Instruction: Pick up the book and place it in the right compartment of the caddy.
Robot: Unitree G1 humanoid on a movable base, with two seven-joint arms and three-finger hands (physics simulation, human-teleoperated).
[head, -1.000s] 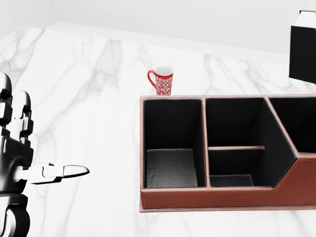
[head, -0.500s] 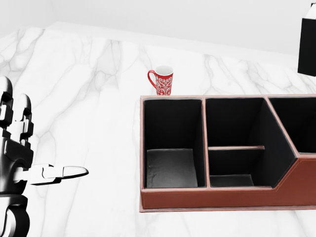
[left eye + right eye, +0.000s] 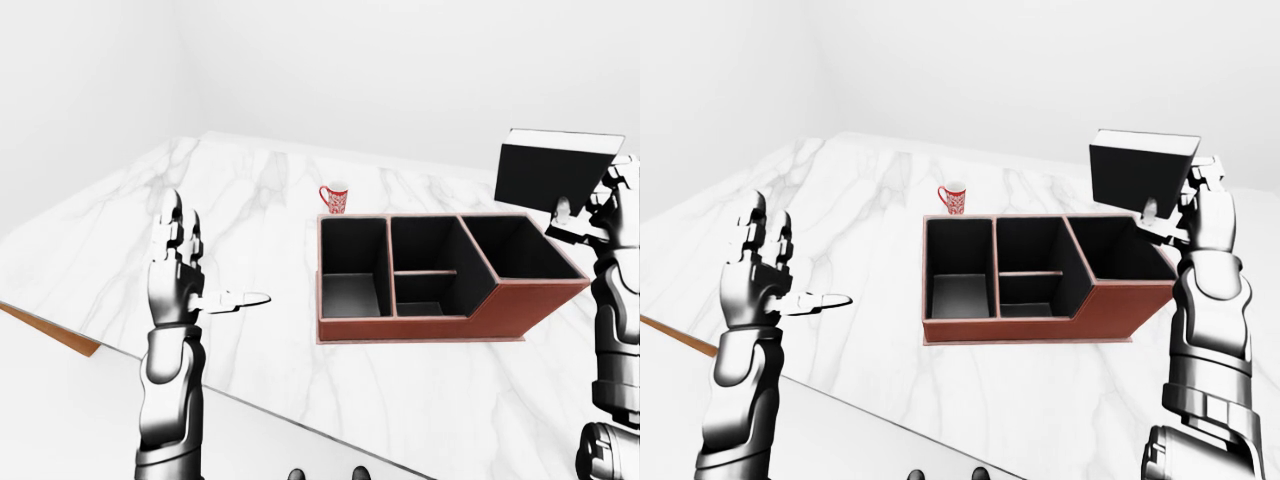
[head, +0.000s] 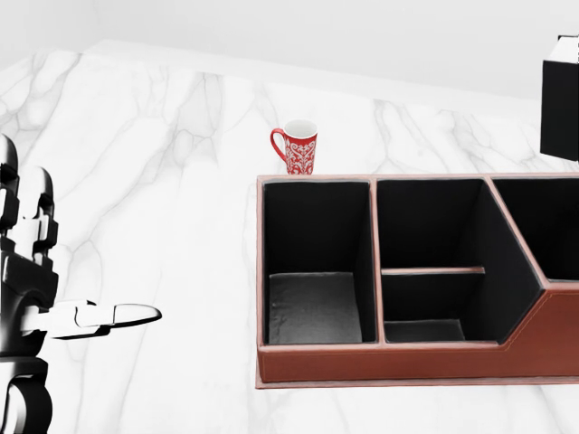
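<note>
Held in the right hand (image 3: 1200, 205), the book (image 3: 1137, 173) is gripped by its right side, with the fingers closed round it; it is black, with a pale strip along the top, and is tilted slightly. It is kept in the air above the right compartment of the caddy (image 3: 1040, 325), clear of the rim. The caddy, red-brown outside and black inside, is set on the white marble counter (image 3: 870, 210) and is divided into 3 sections, the middle 1 crossed by a low partition. Just beyond the caddy's far left corner a red and white patterned mug (image 3: 953, 198) is seen upright on the counter. At the counter's near left edge the left hand (image 3: 765, 280) is raised with nothing in it, its fingers spread upward and its thumb pointed toward the caddy, well apart from it.
</note>
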